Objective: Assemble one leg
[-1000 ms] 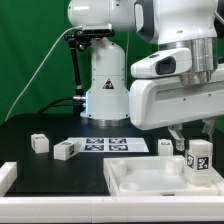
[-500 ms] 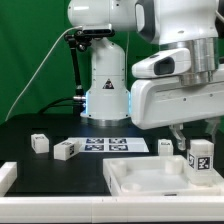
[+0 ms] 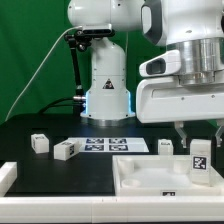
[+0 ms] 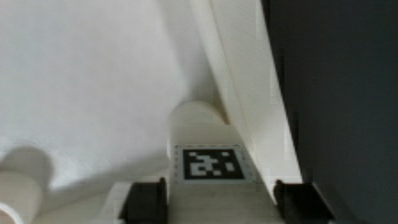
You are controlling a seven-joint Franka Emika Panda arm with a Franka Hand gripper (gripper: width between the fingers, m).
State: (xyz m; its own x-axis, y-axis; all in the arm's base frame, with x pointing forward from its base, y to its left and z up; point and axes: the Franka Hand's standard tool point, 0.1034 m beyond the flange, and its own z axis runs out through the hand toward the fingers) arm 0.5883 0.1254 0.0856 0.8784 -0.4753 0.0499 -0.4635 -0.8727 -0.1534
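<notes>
My gripper (image 3: 199, 138) is shut on the leg (image 3: 200, 160), a small white block with a black-and-white tag, and holds it upright at its top end. The leg stands over the right end of the large white panel (image 3: 145, 178), close to its rim. In the wrist view the leg (image 4: 214, 150) runs between the two dark fingertips (image 4: 148, 200), its tag facing the camera, with the gripper (image 4: 219, 200) closed around it. The panel's white floor and rim (image 4: 240, 70) lie below. Whether the leg's lower end touches the panel is hidden.
Three more legs lie on the black table: two at the exterior view's left (image 3: 39, 143) (image 3: 66, 150) and one behind the panel (image 3: 166, 146). The marker board (image 3: 112, 146) lies in the middle. A white piece (image 3: 8, 175) sits at the left edge. The robot base (image 3: 105, 85) stands behind.
The gripper with the leg has shifted a little toward the exterior view's right. The white panel has shifted the same way with it.
</notes>
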